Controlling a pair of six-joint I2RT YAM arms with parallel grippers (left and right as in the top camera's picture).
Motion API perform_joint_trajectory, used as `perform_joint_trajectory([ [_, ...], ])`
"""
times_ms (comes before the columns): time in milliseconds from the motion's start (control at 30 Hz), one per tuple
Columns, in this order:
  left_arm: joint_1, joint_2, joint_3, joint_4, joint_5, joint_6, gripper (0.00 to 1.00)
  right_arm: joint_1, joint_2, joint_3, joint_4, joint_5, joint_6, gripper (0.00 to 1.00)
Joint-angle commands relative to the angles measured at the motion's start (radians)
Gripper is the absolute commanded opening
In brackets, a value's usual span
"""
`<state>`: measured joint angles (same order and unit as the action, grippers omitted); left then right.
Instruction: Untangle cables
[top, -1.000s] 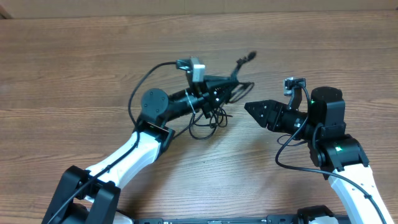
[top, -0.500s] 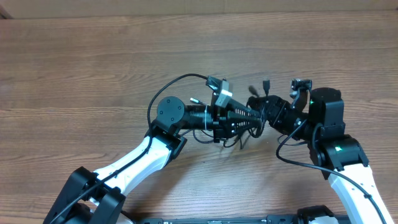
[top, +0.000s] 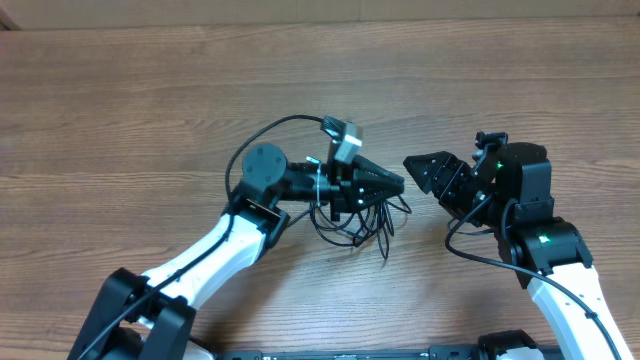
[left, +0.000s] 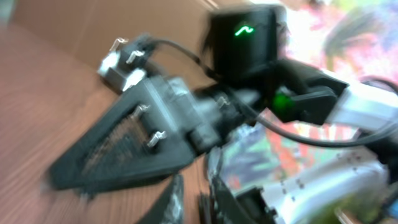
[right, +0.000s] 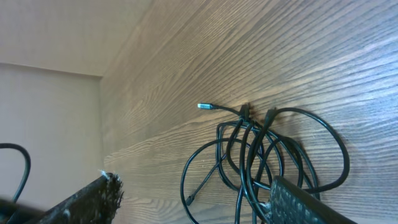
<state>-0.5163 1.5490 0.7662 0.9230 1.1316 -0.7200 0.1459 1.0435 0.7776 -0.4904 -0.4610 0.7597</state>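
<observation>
Roughly at centre, the cables (right: 261, 155) lie as one loose heap of overlapping loops on the worktop (top: 150, 100), partly beneath my left gripper (top: 392, 183), which is only slightly open. My right gripper (top: 415, 165) stands wide near the heap, holding nothing. I judge the cords light, limp and springy; the plug tip (right: 203, 106) sticking out offers the cleanest hold.

Tangled black cables (right: 255, 155) lie on the wood-grain table (top: 150, 100).
</observation>
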Motion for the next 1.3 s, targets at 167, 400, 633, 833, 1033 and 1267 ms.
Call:
perform_joint_trajectory([
  [167, 0.1, -0.016, 0.016, -0.732, -0.325, 0.333, 0.46, 0.004, 0.0, -0.006, -0.068, 0.136, 0.085, 0.82],
  [400, 0.138, -0.016, 0.016, -0.9, -0.751, 0.37, 1.0, 0.004, 0.0, -0.006, -0.064, 0.154, 0.085, 0.88],
  [633, 0.134, -0.016, 0.014, -1.01, -0.811, 0.77, 1.0, 0.005, 0.0, -0.006, -0.058, 0.154, 0.085, 0.93],
  [833, 0.127, 0.014, 0.014, -1.018, -0.895, 0.882, 0.94, 0.005, 0.0, -0.006, -0.058, 0.153, 0.085, 0.93],
  [1033, 0.122, 0.136, 0.014, -0.937, -0.808, 0.881, 0.93, 0.005, 0.0, -0.006, -0.054, 0.154, 0.086, 0.93],
  [1267, 0.123, 0.262, 0.014, -0.835, -0.798, 0.881, 0.93, 0.005, 0.0, -0.006, -0.05, 0.154, 0.085, 0.93],
])
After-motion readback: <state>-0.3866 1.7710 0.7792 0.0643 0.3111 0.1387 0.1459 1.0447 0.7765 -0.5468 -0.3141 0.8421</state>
